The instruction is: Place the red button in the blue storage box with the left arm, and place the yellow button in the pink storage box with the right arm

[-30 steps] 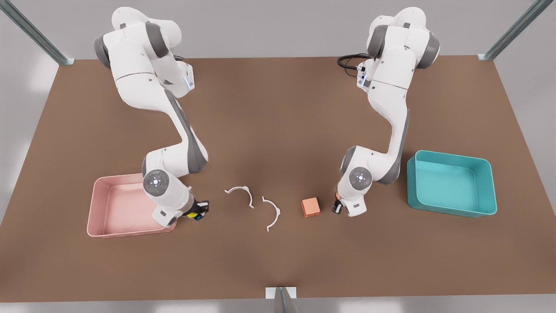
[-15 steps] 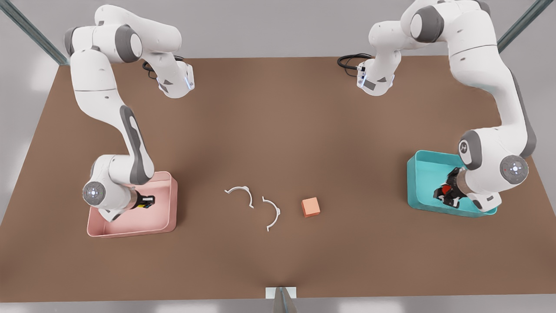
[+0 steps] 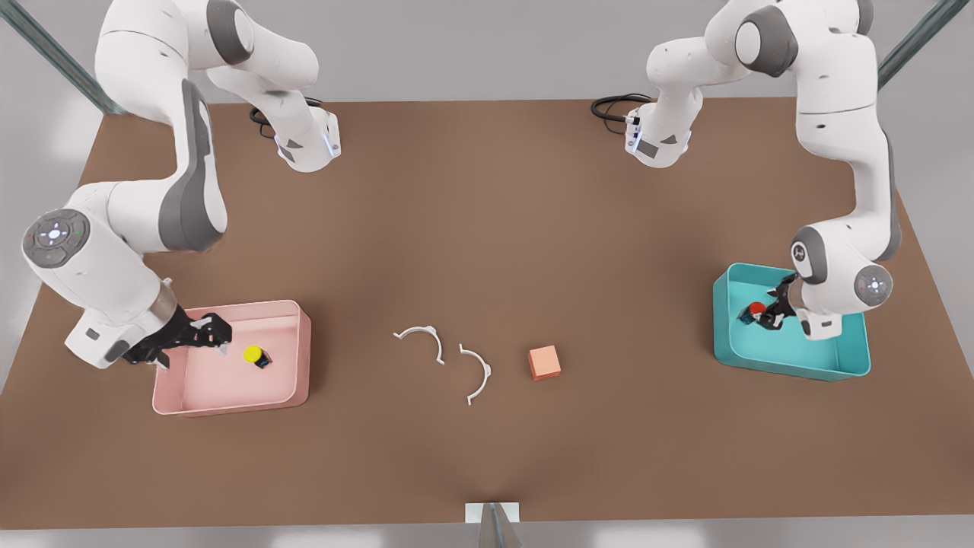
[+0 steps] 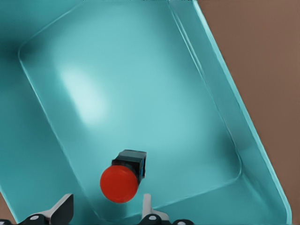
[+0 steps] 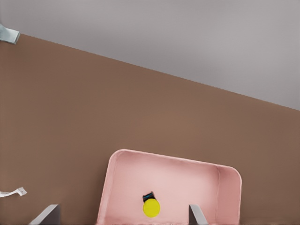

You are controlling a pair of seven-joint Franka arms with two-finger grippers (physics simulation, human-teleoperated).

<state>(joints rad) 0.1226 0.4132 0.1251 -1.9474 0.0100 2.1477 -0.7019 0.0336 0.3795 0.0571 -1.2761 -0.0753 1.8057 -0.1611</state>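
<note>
- Over the blue storage box [image 3: 791, 365], at the front view's right, we see the left pincer [image 3: 765, 315] low inside the far-left corner of the box; its fingers [image 4: 63, 209] stand apart, holding nothing.
- We note the red button [image 3: 755, 309] between and just beyond those fingers, standing upright on the box floor, its black base [image 4: 132, 161] behind the red cap.
- At the front view's left, the right pincer [image 3: 207, 335] hovers above the far-left part of the pink storage box [image 3: 228, 402], fingers [image 5: 47, 214] spread wide and empty.
- We find the yellow button [image 3: 254, 355] resting on the pink box floor near its middle, apart from the pincer, yellow cap up.
- On the tabletop [image 3: 487, 228] between the boxes lie two white curved clips [image 3: 422, 337] and [image 3: 478, 373], and to their right an orange cube [image 3: 544, 362].
</note>
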